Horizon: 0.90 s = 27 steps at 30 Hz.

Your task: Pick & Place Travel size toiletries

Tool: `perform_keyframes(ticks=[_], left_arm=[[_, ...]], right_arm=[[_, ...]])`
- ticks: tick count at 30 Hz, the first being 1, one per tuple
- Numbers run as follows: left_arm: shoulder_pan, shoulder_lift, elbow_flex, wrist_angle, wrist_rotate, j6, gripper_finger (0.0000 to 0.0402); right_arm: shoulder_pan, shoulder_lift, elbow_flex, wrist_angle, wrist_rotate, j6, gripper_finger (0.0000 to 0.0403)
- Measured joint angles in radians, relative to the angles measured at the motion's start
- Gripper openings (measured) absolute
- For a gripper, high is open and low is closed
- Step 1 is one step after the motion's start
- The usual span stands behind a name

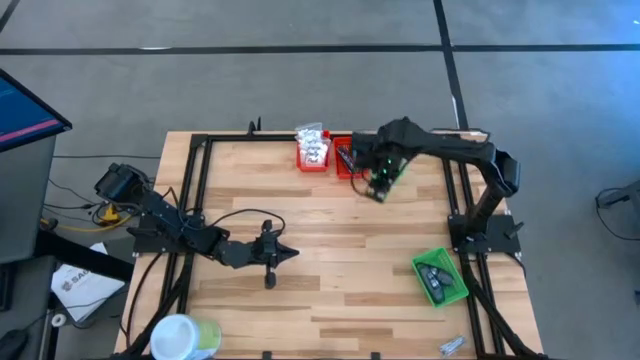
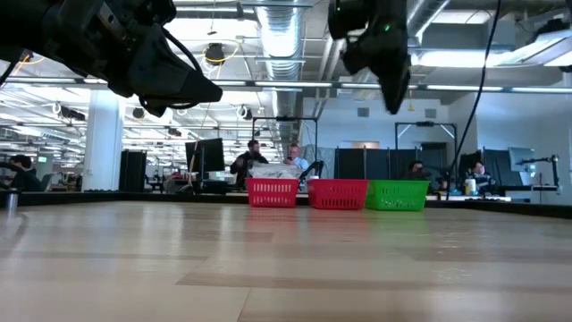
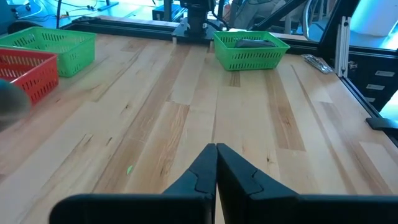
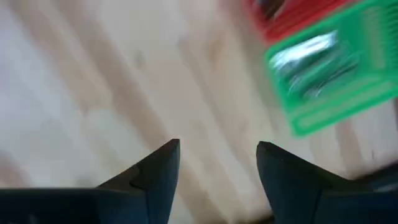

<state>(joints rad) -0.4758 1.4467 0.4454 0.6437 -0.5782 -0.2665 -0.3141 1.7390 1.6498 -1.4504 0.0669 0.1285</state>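
The sorting looks well along: white crinkly packets (image 1: pixel 313 146) fill the red bin (image 1: pixel 312 161) at twelve o'clock on the table, dark sticks (image 1: pixel 434 275) lie in the green bin (image 1: pixel 440 278) at four o'clock, and one silvery sachet (image 1: pixel 450 346) waits loose at five o'clock by the edge. The right gripper (image 4: pixel 217 163) hangs over the bins at one o'clock, jaws apart and empty; the left gripper (image 3: pixel 216 163) hovers pinched closed on nothing at nine o'clock. No writing is readable.

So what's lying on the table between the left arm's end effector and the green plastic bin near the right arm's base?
Nothing: in the high view, bare wood separates the shut left end effector from that green plastic bin.
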Motion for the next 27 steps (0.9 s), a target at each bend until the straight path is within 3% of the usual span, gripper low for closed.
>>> perform_keyframes(ticks=[4, 10, 19, 27], left_arm=[[0.0, 0.0, 0.0, 0.0, 0.0, 0.0, 0.0001], [-0.001, 0.0, 0.0, 0.0, 0.0, -0.001, 0.0001], [-0.003, 0.0, 0.0, 0.001, 0.007, -0.001, 0.0001], [-0.001, 0.0, 0.0, 0.004, 0.007, -0.001, 0.0001]], right_arm=[[0.131, 0.0, 0.007, -0.127, 0.0, 0.053, 0.0177], [0.341, -0.036, 0.012, -0.115, -0.046, 0.122, 0.013], [0.662, -0.074, 0.009, -0.076, -0.035, 0.418, 0.0077], [0.927, -0.077, 0.008, -0.026, -0.04, 0.694, 0.0065]])
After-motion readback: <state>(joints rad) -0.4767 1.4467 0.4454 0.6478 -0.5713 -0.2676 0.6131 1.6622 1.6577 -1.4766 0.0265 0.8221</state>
